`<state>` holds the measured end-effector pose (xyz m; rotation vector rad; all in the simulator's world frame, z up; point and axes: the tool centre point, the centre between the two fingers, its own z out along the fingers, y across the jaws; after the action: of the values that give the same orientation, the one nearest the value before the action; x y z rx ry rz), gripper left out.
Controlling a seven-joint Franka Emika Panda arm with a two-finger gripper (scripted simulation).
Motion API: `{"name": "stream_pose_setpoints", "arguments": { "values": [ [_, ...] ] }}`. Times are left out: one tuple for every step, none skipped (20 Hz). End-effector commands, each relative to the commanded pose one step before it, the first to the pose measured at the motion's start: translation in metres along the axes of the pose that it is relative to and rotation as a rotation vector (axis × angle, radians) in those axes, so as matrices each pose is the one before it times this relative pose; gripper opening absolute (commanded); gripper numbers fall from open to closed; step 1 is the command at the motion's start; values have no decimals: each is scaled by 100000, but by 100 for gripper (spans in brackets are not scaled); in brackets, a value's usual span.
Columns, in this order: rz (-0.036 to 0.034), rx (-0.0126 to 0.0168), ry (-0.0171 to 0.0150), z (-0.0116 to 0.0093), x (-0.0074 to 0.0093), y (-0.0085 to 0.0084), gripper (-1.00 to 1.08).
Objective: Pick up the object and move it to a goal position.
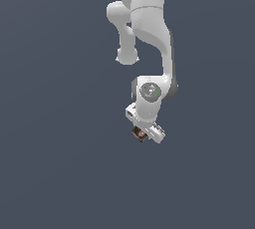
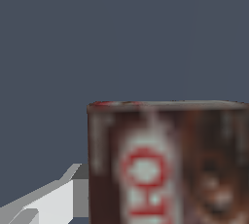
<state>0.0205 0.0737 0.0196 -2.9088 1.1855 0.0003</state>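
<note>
Against bare grey, end effector (image 1: 143, 136) grips box (image 1: 139, 134).

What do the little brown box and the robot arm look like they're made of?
The brown box looks like printed cardboard: flat faces, crisp top edge, matte red-and-white label; as a render, that's uncertain. The robot arm looks like smooth white molded plastic or painted metal, with soft highlights.

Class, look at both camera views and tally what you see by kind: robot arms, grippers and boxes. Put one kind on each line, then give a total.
Robot arm: 1
Gripper: 1
Small brown box with red-and-white label: 1
Total: 3
</note>
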Motion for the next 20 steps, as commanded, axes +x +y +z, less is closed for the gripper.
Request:
{"name": "stream_pose_setpoints", "arguments": {
  "values": [
    [15,49,40,-438,-90,313,-100],
    [0,0,0,-236,-65,189,-100],
    [0,0,0,-270,-74,216,-100],
    [0,0,0,-304,-84,244,-100],
    [15,17,-43,-330,-84,278,-100],
    [0,0,0,-374,-103,299,-100],
    [0,0,0,-409,-112,327,-100],
    [0,0,0,-445,-122,355,-100],
    [0,0,0,-480,-131,383,-100],
    [13,22,-42,-510,-132,417,-100],
    [0,0,0,-552,-150,438,-100],
    [0,0,0,-588,-159,466,-100],
    [13,22,-42,-618,-159,500,-100],
    [0,0,0,-660,-177,521,-100],
    [0,0,0,-676,-180,532,-100],
    [13,22,-42,-671,-170,538,-100],
    [0,0,0,-678,-178,530,-100],
    [0,0,0,-679,-177,529,-100],
    [0,0,0,-679,-176,528,-100],
    [13,19,-43,-672,-163,534,-100]
  ]
}}
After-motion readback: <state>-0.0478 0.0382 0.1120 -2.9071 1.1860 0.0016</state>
